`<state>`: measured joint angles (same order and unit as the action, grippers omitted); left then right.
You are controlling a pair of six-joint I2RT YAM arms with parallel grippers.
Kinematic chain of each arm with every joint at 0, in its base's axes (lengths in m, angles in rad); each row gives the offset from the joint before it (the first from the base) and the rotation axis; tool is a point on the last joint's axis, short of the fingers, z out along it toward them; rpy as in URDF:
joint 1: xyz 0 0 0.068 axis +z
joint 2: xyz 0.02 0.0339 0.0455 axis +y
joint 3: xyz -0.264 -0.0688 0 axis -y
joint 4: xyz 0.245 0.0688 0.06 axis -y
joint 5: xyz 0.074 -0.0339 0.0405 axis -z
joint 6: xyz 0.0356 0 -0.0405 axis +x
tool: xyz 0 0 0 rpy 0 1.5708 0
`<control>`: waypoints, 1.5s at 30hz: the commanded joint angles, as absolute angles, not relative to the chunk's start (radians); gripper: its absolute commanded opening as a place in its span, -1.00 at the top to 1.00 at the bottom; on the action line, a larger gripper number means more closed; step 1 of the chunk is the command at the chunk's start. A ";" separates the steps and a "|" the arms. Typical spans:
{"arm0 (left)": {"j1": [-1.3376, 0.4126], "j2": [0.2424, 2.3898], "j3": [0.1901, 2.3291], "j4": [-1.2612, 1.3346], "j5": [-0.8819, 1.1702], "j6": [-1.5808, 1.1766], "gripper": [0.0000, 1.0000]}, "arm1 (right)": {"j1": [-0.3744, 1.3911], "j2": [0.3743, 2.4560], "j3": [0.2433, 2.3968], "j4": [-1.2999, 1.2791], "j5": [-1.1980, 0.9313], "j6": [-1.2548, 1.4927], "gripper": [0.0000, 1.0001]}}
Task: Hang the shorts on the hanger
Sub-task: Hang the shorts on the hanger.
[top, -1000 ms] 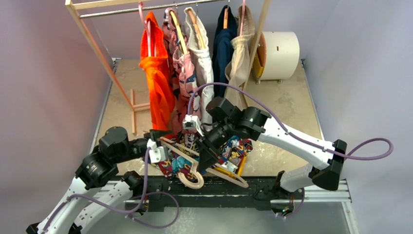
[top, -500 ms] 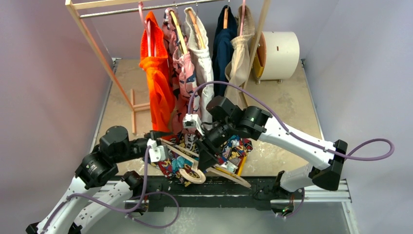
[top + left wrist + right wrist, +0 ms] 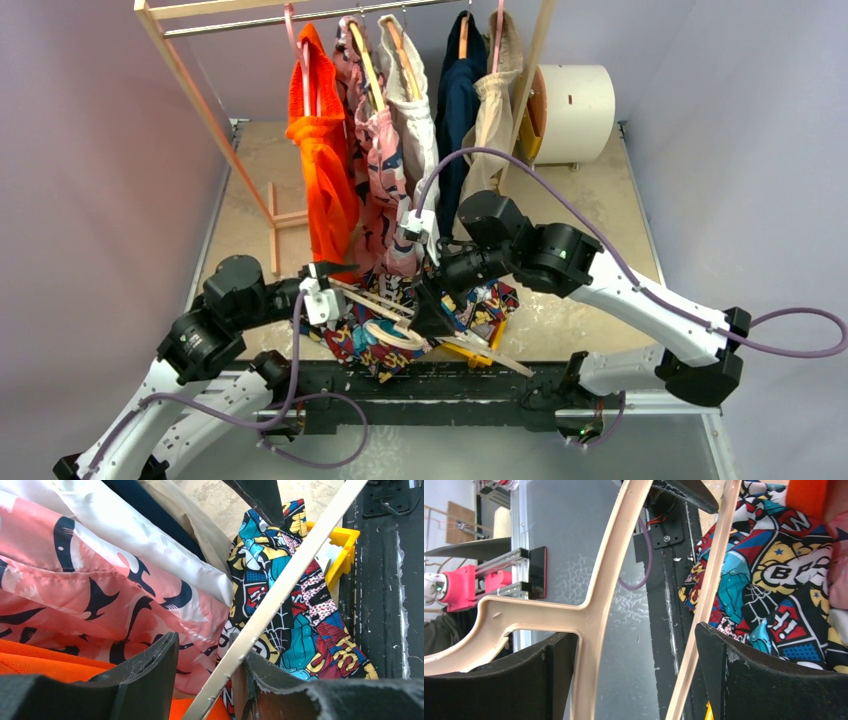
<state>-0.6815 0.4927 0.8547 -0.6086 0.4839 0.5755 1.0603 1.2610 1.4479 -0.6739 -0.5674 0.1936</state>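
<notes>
The cream hanger [image 3: 392,336] hangs tilted above the table's near edge, its hook end toward me. My left gripper [image 3: 325,300] is shut on its left end; in the left wrist view the hanger's bar [image 3: 280,585] crosses my left gripper [image 3: 210,680] against the right finger. My right gripper [image 3: 425,315] stands open. In the right wrist view my right gripper [image 3: 636,670] has the hanger [image 3: 604,570] passing between its fingers, shoulder and crossbar both. The comic-print shorts [image 3: 480,305] lie bunched under and behind the hanger. They also show as shorts [image 3: 300,630] and shorts [image 3: 774,580] in the wrist views.
A wooden rack [image 3: 200,100] at the back holds an orange garment [image 3: 320,170], a pink patterned one [image 3: 375,160], then white, navy and beige ones, hanging close to both grippers. A yellow bin [image 3: 345,555] sits under the shorts. A white cylinder [image 3: 570,110] stands back right.
My right gripper has opened, letting go of the hanger, and its arm has drawn back to the right. The hanger's hook end has risen and tipped. The left arm stays put.
</notes>
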 commanded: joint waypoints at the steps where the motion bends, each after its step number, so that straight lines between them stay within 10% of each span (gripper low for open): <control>1: -0.685 0.504 0.894 -0.500 0.550 0.520 1.00 | 1.058 1.232 1.434 -0.559 -0.435 0.210 -0.82; 45: -0.684 0.468 0.867 -0.488 0.530 0.191 1.00 | 1.058 0.945 1.457 -0.572 -0.138 0.149 -0.98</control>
<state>-0.6823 0.4843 0.8845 -0.5003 0.5320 0.2676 1.0595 0.9886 1.4033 -0.6048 -0.2672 0.1493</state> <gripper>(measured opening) 0.398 0.988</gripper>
